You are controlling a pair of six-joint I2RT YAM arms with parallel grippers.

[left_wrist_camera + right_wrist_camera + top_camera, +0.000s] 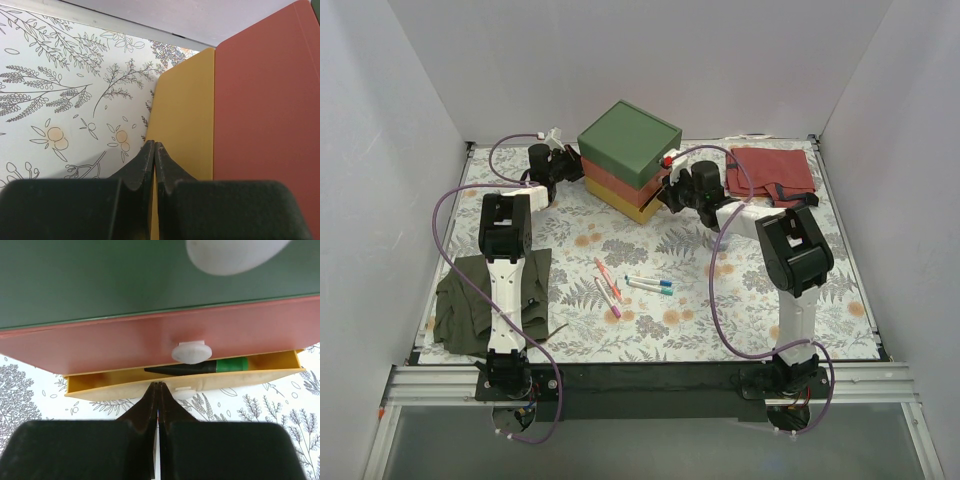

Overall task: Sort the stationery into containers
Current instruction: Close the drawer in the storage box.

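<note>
The containers are a stack of drawers: green (630, 135) on top, red (620, 180), yellow (638, 207) at the bottom. In the right wrist view the yellow drawer (125, 385) is a little open, with a black highlighter (200, 367) with a green end inside. My right gripper (158, 385) is shut and empty, its tips against the yellow drawer's front beside its white knob (185, 392). My left gripper (153, 145) is shut and empty, its tips at the yellow drawer's (185, 125) back side. A red pen (601, 271), a pink pen (609, 298) and two white pens (650, 284) lie mid-table.
A red cloth (772, 172) lies at the back right. An olive cloth (480, 295) lies under the left arm at the front left. Purple cables (720, 300) loop beside both arms. White walls close off the table's sides and back.
</note>
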